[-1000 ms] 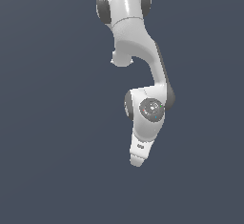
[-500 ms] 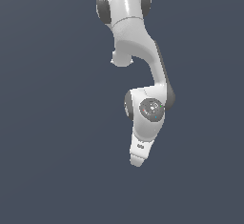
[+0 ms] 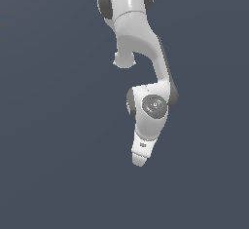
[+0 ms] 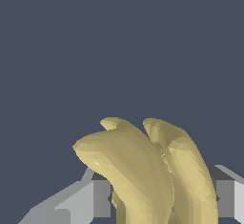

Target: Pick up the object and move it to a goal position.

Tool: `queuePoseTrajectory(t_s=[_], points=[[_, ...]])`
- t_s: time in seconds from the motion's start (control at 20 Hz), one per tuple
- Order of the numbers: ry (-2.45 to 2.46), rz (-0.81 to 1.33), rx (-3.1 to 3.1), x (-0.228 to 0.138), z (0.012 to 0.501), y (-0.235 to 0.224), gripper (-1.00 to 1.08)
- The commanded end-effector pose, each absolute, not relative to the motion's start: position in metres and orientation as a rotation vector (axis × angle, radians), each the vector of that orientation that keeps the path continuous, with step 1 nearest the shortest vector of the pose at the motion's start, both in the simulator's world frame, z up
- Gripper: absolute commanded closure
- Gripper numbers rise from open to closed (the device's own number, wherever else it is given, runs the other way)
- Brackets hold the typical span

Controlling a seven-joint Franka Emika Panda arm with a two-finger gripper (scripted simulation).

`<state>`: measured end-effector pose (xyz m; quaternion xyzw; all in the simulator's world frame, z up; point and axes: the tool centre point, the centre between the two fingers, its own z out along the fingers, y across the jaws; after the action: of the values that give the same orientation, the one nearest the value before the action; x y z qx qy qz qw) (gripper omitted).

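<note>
There was one arm [image 3: 141, 62] in the exterior view, white with dark grey joint bands, and it hung down from the top of the picture against a plain slate-blue backdrop. Its last white link tapered to a rounded tip low in the frame, and one round dark disc showed on the wrist joint above it. From that side neither the fingers nor the object could be seen; the arm's own body covered them.

The wrist view showed one object [image 4: 143, 170], pale yellow-tan, made of curved lobes lying against one another in layers. Two rounded points could be counted at its far end, with a notch between them, and a third blunt lobe bulged out to one side. It filled the near part of that picture and sat right between the two grey fingers [image 4: 93, 197] of the gripper [image 4: 159, 194], one finger showing on each side of it. The jaws stood only as far apart as the piece was thick, with both inner faces meeting its flanks, so the gripper had closed onto the object and held it. Behind it there was only the same flat slate-blue, with no surface or other thing to be seen
</note>
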<state>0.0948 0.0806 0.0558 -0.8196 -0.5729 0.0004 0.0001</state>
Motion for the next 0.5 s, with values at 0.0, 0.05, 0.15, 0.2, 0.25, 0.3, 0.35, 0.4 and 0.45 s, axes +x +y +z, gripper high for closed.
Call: queuePoseTrajectory(t_s=[0.0, 0.05, 0.15, 0.2, 0.25, 0.3, 0.35, 0.4, 0.45], points=[[-1.8, 0.001, -2.575, 0.089, 0.063, 0.079, 1.08], [-1.8, 0.001, -2.575, 0.087, 0.066, 0.079, 1.08], [-1.8, 0.001, -2.575, 0.08, 0.074, 0.078, 1.08], [-1.8, 0.002, -2.576, 0.077, 0.078, 0.077, 1.08], [-1.8, 0.002, -2.576, 0.073, 0.083, 0.076, 1.08], [-1.8, 0.002, -2.576, 0.068, 0.088, 0.076, 1.08], [-1.8, 0.002, -2.576, 0.064, 0.094, 0.075, 1.08], [-1.8, 0.002, -2.576, 0.059, 0.099, 0.074, 1.08], [-1.8, 0.002, -2.576, 0.054, 0.105, 0.073, 1.08]])
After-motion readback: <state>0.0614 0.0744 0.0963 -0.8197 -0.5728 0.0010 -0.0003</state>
